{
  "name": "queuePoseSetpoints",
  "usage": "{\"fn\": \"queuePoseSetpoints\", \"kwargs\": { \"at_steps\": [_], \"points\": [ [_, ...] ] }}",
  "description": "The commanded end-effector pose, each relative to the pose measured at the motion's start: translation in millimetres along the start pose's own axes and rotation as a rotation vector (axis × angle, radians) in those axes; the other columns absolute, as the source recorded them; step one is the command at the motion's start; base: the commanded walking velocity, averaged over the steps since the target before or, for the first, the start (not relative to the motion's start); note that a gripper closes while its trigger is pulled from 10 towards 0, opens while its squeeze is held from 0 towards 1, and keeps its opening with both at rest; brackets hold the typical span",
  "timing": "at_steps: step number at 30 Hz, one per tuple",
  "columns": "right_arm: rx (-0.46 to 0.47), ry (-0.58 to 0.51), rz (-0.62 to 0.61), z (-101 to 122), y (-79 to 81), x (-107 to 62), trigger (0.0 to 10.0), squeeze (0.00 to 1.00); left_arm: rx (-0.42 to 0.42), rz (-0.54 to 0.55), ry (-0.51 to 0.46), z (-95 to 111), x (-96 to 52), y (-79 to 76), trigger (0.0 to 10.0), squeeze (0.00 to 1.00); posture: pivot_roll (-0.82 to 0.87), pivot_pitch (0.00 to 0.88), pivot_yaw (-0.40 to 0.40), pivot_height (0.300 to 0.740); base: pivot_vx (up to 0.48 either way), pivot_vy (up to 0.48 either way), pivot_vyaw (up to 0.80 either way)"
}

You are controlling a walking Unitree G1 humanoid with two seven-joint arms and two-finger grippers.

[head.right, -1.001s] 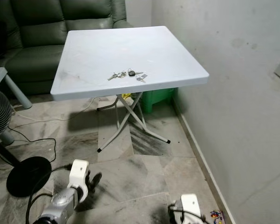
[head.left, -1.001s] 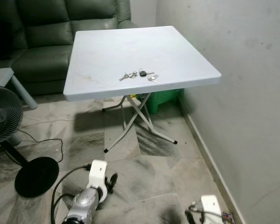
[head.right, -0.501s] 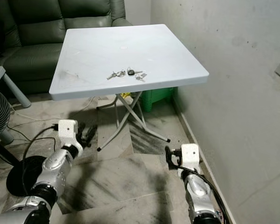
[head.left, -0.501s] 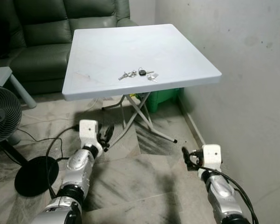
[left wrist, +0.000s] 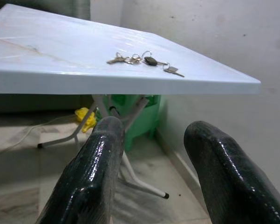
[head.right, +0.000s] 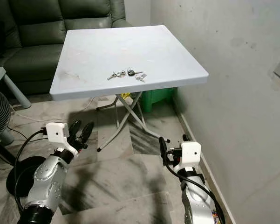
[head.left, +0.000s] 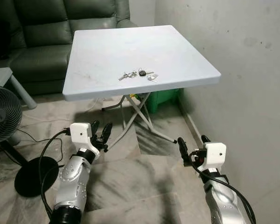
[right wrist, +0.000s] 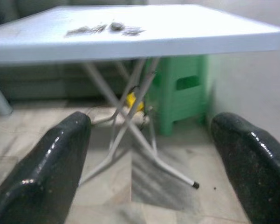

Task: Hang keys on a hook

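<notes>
Both arms have come up since a second ago, when only the wrists showed at the bottom edge of the head views; half a second ago they were already raised, and they have since spread their fingers. Judged: the reach for the keys is starting, nothing grasped yet.

Nearest, lower left of the left eye view: left gripper [head.left: 101, 131], forearm angled up and forward, black fingers parted and empty, tips aimed at the table's near edge but well below the top. Lower right: right gripper [head.left: 192, 145], wrist box white, fingers spread wide, empty, held over the marble floor [head.left: 144, 172] near the wall [head.left: 251, 93].

Mid frame: white folding table [head.left: 84, 91], its crossed legs over the floor, green stool [head.left: 165, 99] beneath it.

On the tabletop, centre of the frame: keys [head.left: 139, 74], a loose bunch with a dark fob, lying flat, well apart from both grippers.

Farther, upper left: dark green sofa [head.left: 42, 37]. Fan [head.left: 4, 114] at the left edge.

No hook identified in these views.
</notes>
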State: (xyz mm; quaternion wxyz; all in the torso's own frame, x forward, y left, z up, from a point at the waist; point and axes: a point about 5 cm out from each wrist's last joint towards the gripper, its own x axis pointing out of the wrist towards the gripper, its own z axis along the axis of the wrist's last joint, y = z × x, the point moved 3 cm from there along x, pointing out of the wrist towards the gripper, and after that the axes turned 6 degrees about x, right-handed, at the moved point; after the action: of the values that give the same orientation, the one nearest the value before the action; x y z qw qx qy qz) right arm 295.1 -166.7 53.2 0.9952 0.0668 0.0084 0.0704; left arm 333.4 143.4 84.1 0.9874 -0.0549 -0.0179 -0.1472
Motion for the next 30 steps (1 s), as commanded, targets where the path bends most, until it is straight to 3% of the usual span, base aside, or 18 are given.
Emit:
{"fn": "queuePoseSetpoints", "kwargs": {
  "at_steps": [1, 8, 15, 17, 30],
  "points": [
    [0.000, -0.017, 0.024, 9.1, 6.7, 4.4, 10.0, 0.00, 0.021, 0.026, 0.000, 7.9, 0.0, 9.9, 10.0, 0.00, -0.15, 0.001, 0.024, 0.740, 0.000, 0.000, 0.80],
    [-0.012, -0.010, 0.020, 15.0, 5.4, 5.1, 10.0, 0.00, 0.060, 0.065, 0.006, 12.3, -0.2, 19.7, 10.0, 0.00, -0.15, 0.000, 0.021, 0.740, 0.000, 0.000, 0.80],
    [-0.024, -0.014, 0.028, 19.2, 6.4, 4.4, 10.0, 0.00, 0.056, 0.077, 0.021, 12.8, 0.7, 19.4, 10.0, 0.00, -0.15, 0.001, 0.017, 0.740, 0.000, 0.000, 0.80],
    [0.010, -0.020, 0.026, 19.9, 6.7, 3.8, 10.0, 0.00, 0.063, 0.074, 0.026, 12.1, 1.3, 18.1, 10.0, 0.00, -0.15, 0.000, 0.015, 0.740, 0.000, 0.000, 0.00],
    [-0.015, 0.005, 0.049, 18.2, 7.9, 3.3, 10.0, 0.00, 0.053, 0.035, 0.033, 11.8, 4.5, 10.9, 10.0, 0.00, -0.14, 0.000, 0.009, 0.740, 0.045, 0.000, 0.00]
  ]
}}
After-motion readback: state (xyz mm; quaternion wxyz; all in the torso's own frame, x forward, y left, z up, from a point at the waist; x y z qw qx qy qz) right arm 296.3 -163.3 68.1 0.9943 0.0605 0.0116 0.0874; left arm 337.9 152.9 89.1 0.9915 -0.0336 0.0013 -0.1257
